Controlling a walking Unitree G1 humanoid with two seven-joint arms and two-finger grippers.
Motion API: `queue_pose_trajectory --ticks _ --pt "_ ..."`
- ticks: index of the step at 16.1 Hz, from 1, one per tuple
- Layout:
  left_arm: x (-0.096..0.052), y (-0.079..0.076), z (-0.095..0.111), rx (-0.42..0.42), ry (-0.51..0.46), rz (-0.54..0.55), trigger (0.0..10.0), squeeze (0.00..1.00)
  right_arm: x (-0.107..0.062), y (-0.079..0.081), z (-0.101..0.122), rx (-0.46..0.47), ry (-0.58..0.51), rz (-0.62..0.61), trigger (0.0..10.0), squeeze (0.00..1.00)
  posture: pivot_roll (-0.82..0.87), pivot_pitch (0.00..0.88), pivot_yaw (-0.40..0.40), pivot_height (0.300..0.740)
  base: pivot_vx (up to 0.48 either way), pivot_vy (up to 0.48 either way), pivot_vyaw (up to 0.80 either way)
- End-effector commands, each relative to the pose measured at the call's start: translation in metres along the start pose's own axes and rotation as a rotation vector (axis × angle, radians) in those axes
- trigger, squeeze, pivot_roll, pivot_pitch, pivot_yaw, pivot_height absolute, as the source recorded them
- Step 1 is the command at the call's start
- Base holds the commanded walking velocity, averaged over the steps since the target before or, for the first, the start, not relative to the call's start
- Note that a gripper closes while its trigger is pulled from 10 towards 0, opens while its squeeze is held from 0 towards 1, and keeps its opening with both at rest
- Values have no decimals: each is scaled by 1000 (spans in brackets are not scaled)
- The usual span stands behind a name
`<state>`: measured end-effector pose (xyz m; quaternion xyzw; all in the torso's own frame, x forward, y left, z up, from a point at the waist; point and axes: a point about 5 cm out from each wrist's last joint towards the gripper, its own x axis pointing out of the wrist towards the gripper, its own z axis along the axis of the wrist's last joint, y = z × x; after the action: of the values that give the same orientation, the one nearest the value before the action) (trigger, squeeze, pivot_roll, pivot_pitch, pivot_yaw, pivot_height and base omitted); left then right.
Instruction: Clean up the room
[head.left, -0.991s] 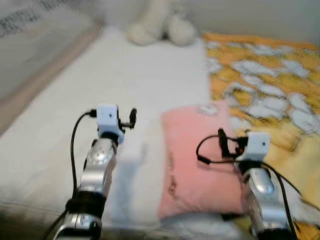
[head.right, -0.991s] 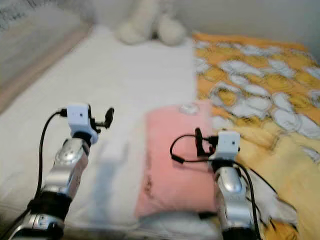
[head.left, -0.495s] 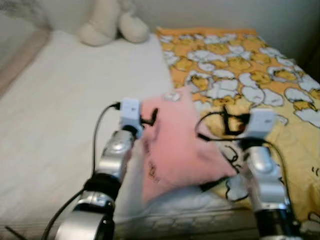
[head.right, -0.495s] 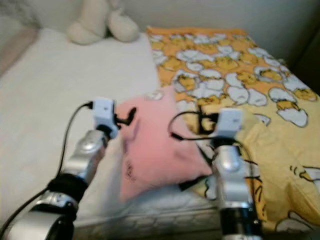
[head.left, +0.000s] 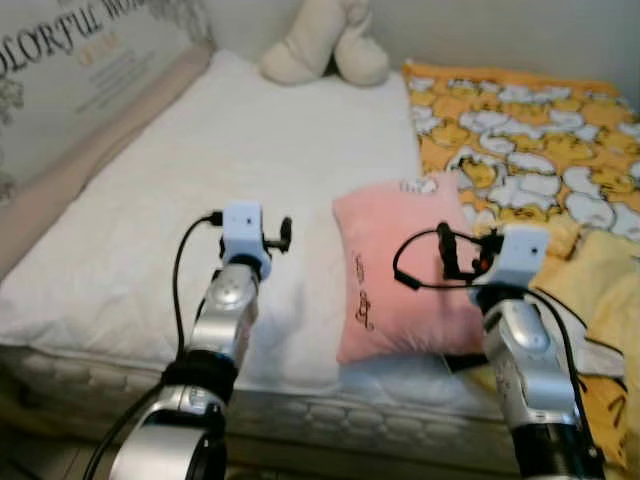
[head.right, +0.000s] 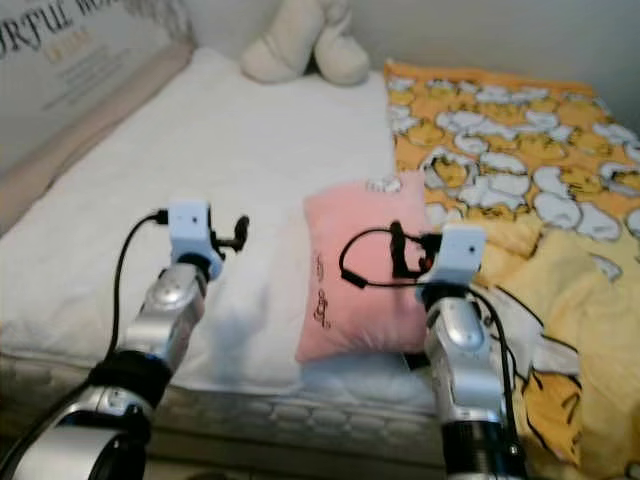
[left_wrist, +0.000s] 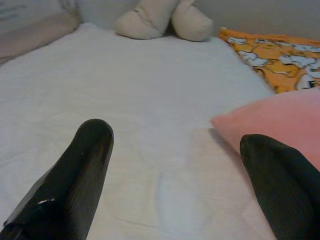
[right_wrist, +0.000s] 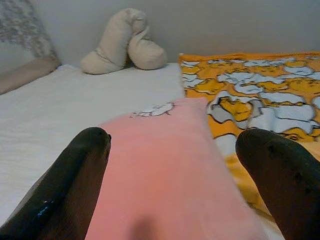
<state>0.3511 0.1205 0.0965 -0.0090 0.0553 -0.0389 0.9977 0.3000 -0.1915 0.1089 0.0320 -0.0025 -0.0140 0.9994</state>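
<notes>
Now your view has swung back left since half a second ago; pink pillow (head.left: 398, 268) probably unmoved on the bed (head.left: 250, 180). Right claw (right_wrist: 175, 165) open above it, left claw (left_wrist: 170, 170) open beside it.

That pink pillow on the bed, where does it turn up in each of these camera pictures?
Left eye view: pink pillow right of centre.
Right eye view: centre.
Left wrist view: right edge, beside one finger.
Right wrist view: low centre, between both fingers.
Shared landmark: cream plush toy at the bed's far end.
</notes>
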Motion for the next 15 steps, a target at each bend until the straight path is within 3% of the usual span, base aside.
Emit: queue_pose_trajectory --ticks 1,3,9,11,14,15 --pt "1 -6 1 15 -7 -11 10000 0 -1 -4 4 -17 -6 -7 10000 98 -73 0 -8 740 0 0 0" --pt "0 -10 5 7 -40 -65 10000 0 -2 -2 3 -21 0 2 10000 98 -76 0 -11 740 0 -227 0" --pt "4 -13 4 -23 -20 -67 10000 0 0 -5 4 -5 7 5 10000 98 -90 0 -11 740 47 -428 0" --pt "10 -7 3 -91 47 -25 10000 0 10 -7 2 132 73 7 10000 98 -93 0 -17 740 212 0 0" --pt "15 2 9 -187 61 4 10000 0 17 -6 10 211 75 31 10000 98 -87 0 -26 740 0 0 0" --pt "15 4 3 -276 106 7 10000 0 16 -2 8 293 98 51 10000 98 -98 0 -26 740 0 0 0"
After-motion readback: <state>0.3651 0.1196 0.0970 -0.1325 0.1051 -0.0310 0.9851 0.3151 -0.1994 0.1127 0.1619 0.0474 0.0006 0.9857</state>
